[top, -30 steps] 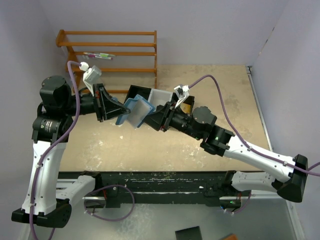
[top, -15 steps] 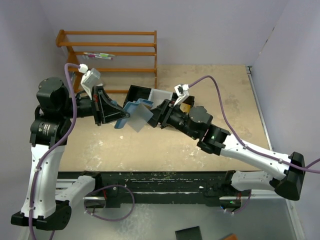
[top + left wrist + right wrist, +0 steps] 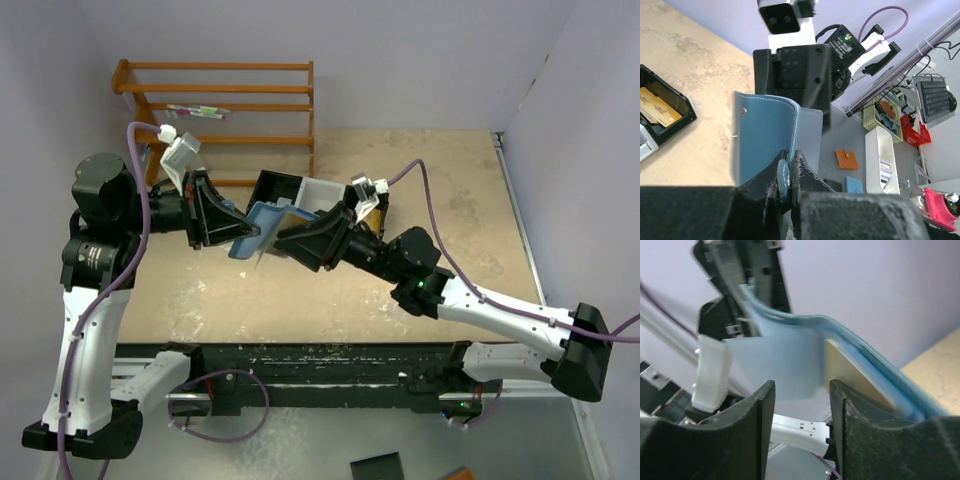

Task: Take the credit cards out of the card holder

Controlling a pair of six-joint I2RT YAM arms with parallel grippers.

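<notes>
Top external view is showing the left gripper (image 3: 243, 235) holding the blue card holder (image 3: 262, 218) up off the table (image 3: 450, 200), just in front of the black-and-white tray (image 3: 264, 182), with the wooden rack (image 3: 215, 90) standing well behind. Compared with a second ago, the right gripper (image 3: 284, 240) is sitting further to the left. Its tips are now reaching in at the holder's open side, where before they were hanging a little apart from it, and the pale flap that was splaying out toward it is now mostly covered. Left wrist view is showing the left gripper's fingers pinched tight on the holder's lower edge. The blue cover is standing upright above them and curling open, and the right arm's black wrist is looming just behind it. Off to the left the tray is holding gold-tan cards (image 3: 655, 107) in its black compartment, so part of the job is looking done already. Right wrist view is showing the right fingers (image 3: 752, 435) standing apart with nothing clamped between them. A pale pocket (image 3: 785, 365) and the edge of a gold-tan card (image 3: 855, 377), tucked in the holder, are lying just ahead of the gap. The picture is soft here, so I cannot tell whether either pad is already touching that card. The approach is probably putting the right gripper in place to pinch this remaining card and draw it out.
</notes>
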